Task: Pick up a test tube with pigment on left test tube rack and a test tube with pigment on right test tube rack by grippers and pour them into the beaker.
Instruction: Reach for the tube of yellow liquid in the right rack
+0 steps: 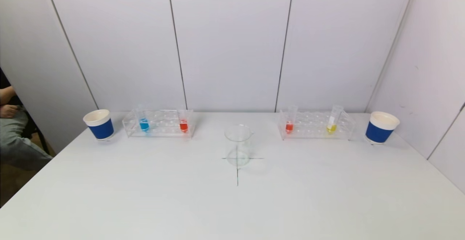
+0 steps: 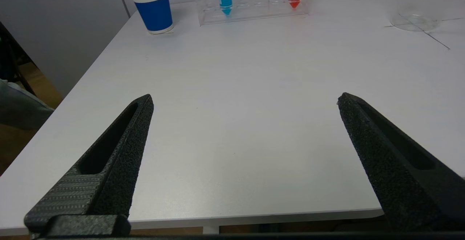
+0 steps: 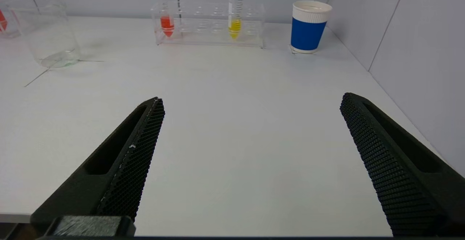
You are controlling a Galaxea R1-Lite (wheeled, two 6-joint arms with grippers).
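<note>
A clear beaker (image 1: 238, 145) stands upright near the middle of the white counter (image 1: 232, 203), on a cross drawn there. Behind it to the left sits the left rack (image 1: 158, 123), holding a blue tube (image 1: 144, 122) toward its outer end and a red tube (image 1: 183, 123) at its inner end. To the right sits the right rack (image 1: 315, 125), with an orange-red tube (image 1: 289, 123) at its inner end and a yellow tube (image 1: 331, 123) near its outer end. A blue paper cup (image 1: 99, 124) stands just beyond the left rack, and another cup (image 1: 381, 127) just beyond the right one. The beaker looks empty, though its bottom is hard to read. The left gripper (image 2: 245, 100) hangs over the counter's near edge, spread wide and holding nothing, well short of the left rack. The right gripper (image 3: 252, 100) sits likewise on its side, wide and empty
</note>
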